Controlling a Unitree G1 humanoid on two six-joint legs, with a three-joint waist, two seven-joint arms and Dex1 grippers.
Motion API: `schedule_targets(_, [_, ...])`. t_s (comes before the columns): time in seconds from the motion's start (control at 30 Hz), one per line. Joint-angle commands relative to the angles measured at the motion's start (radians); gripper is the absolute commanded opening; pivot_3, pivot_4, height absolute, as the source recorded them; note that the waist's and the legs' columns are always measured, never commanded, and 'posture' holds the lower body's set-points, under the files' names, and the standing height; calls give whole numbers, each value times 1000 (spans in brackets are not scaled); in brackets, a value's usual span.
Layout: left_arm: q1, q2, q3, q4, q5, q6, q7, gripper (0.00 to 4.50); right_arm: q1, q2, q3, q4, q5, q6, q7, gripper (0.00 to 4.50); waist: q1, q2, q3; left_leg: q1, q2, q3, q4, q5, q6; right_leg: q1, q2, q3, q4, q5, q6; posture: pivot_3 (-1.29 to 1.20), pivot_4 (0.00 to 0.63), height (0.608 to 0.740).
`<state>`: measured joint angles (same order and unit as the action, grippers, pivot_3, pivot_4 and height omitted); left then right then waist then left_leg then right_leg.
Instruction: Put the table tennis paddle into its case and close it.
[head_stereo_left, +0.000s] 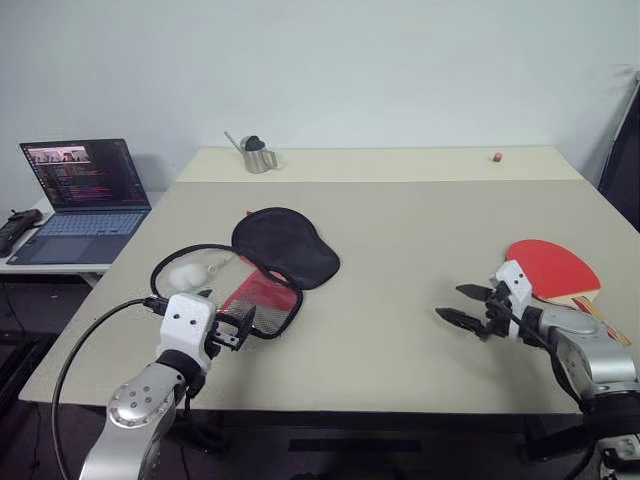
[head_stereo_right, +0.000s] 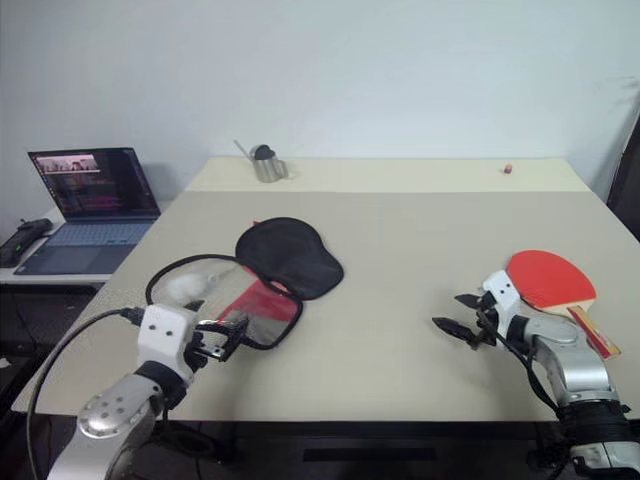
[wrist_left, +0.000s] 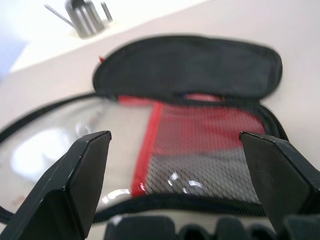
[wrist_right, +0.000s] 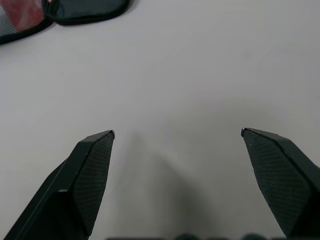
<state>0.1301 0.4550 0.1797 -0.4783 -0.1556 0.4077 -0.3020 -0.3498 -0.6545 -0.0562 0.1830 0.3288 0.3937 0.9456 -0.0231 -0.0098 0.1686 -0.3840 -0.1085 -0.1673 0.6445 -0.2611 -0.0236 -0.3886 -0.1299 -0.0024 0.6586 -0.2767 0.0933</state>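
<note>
So the table tennis paddle (head_stereo_left: 548, 268) is lying flat on the right side of the table (head_stereo_left: 400, 230), red rubber face up, with its wooden handle pointing toward the near right edge. It's not in anything, just sitting on the bare tabletop. The right gripper (head_stereo_left: 468, 305) hovers just left of the paddle and a little nearer, pointing left across the table, and its two black fingers (wrist_right: 90, 175) are spread wide with nothing between them except plain table surface. Well apart from that, over on the left half of the table, the case (head_stereo_left: 250, 270) lies unzipped and folded open: the black half (head_stereo_left: 286, 245) is flipped toward the far side with its lining up, and the nearer half shows red fabric under a black mesh pocket (wrist_left: 200, 150) plus a clear shiny panel next to it, all ringed by a black zipper edge. The left gripper (head_stereo_left: 240, 328) sits right at the near edge of the open case, jaws also wide and empty, aimed at the mesh pocket. Farther out, there's a small metal cup (head_stereo_left: 258, 155) at the far left of the table, a tiny red thing (head_stereo_left: 497, 156) at the far right, and an open laptop (head_stereo_left: 80, 195) on a side desk off to the left.
</note>
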Motion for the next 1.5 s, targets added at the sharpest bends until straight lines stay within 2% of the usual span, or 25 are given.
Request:
schedule_targets(0.03, [-20,-11,-6,-21,18,-7,19,4500,-12,-35,-9,-44,3,9,24,4454,2,0,0,0,0,0,0,0,0,0,0,0,0,0,0,0,150,740])
schedule_targets(0.27, [-46,-31,-13,7,15,-38,-2,4500,-52,-20,-7,-47,9,20,12,4454,3,0,0,1,1,1,0,0,0,0,1,1,0,0,0,0,150,740])
schedule_targets(0.47, [-68,-36,46,37,-5,-86,6,4500,-83,1,13,-62,13,32,18,4454,4,0,0,1,1,1,0,0,0,0,1,1,0,0,0,0,150,740])
schedule_targets(0.67, [-68,-10,108,85,-18,-142,-25,4500,-95,79,51,-102,23,53,-11,4454,3,0,0,1,1,1,0,0,0,0,1,1,0,0,0,0,150,740])
schedule_targets(0.87, [-194,24,105,187,-34,-167,-68,4500,-99,105,47,-160,57,96,-15,4454,17,0,0,1,1,0,0,0,0,0,1,1,0,0,0,0,150,740])
schedule_targets(1.07, [-324,60,114,305,-33,-199,-88,4500,-195,184,48,-146,92,134,-62,4454,14,0,0,1,1,0,0,1,-3,-1,2,2,0,0,0,0,150,740])
schedule_targets(1.5, [-453,37,-26,456,-17,-216,-172,4500,-207,230,74,-171,81,115,-94,4454,15,0,0,1,1,-2,0,0,-5,-1,3,1,-1,0,0,0,150,740])
